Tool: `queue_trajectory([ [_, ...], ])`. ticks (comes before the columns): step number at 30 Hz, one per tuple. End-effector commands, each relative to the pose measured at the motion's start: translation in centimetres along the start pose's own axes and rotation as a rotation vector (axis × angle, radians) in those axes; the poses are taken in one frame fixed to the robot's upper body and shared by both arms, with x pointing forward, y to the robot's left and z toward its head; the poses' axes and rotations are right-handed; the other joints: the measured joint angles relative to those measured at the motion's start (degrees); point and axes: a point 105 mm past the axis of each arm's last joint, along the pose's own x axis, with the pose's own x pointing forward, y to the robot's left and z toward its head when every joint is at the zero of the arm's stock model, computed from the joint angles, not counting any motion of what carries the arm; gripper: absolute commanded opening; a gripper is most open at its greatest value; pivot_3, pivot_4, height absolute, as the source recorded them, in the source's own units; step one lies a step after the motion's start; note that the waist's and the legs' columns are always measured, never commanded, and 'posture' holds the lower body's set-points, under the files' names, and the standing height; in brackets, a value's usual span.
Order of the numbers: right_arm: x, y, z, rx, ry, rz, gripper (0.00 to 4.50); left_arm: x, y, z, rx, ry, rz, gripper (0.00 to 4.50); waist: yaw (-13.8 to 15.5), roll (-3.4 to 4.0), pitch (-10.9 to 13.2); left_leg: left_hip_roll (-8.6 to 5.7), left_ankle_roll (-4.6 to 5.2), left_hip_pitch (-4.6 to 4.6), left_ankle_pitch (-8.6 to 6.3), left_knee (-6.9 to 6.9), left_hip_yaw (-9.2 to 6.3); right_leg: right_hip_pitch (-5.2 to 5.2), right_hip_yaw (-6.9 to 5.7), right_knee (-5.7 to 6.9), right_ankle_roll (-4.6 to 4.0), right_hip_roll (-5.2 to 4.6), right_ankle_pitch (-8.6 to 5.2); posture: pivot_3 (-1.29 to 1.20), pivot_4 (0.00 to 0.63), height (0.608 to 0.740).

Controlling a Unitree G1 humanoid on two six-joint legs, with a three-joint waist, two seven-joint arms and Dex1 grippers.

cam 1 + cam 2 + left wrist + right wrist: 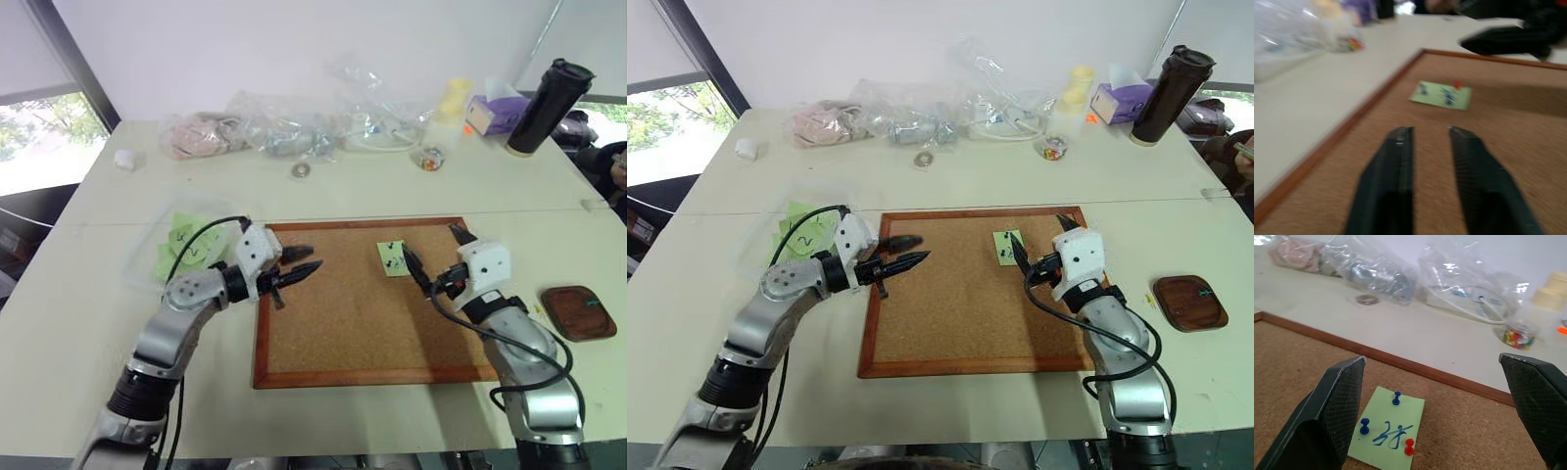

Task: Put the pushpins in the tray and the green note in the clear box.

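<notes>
Left gripper is held over the corkboard's left edge, fingers drawn near together with a narrow gap, nothing pinched. Right gripper is held over the board's right part, jaws spread wide, empty, aimed at the green note. Note is pinned flat near the board's far edge by two blue pushpins and one red. Tray is seen on the table right of the board. Clear box with numbered notes lies left of the board. Jar of coloured pins and plastic bags are seen farther back.
</notes>
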Motion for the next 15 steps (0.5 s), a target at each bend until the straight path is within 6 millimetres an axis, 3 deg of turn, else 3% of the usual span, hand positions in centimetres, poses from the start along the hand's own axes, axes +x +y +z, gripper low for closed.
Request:
queue_trajectory([
  [1, 0.2, 0.0, 0.8, 0.011, -0.004, 0.076, 4.5, 0.3, -1.4, 0.5, 0.007, 0.012, -0.132, 0.08, -0.02, -0.01, 0.06, 0.0, 0.0, 0.0, 0.0, 0.0, 0.0, 0.01, 0.0, -0.01, 0.0, 0.0, 0.0, 0.0, 0.15, 0.73],
  [8, 0.9, -0.5, 1.3, 0.014, 0.08, 0.246, 4.5, 0.4, -2.9, -2.9, -0.041, 0.111, -0.214, 0.08, -0.03, -0.01, 0.18, 0.01, 0.0, 0.0, 0.0, 0.0, 0.0, 0.02, 0.0, -0.04, 0.0, -0.06, 0.0, 0.0, 0.15, 0.73],
  [15, 2.8, -1.3, 1.5, 0.032, 0.176, 0.324, 4.5, 0.3, -3.7, -5.7, -0.062, 0.18, -0.225, 0.08, 0.09, -0.11, 0.36, 0.06, 0.0, -0.07, 0.0, 0.0, -0.01, 0.0, -0.03, -0.09, -0.01, -0.08, 0.0, 0.0, 0.15, 0.73],
])
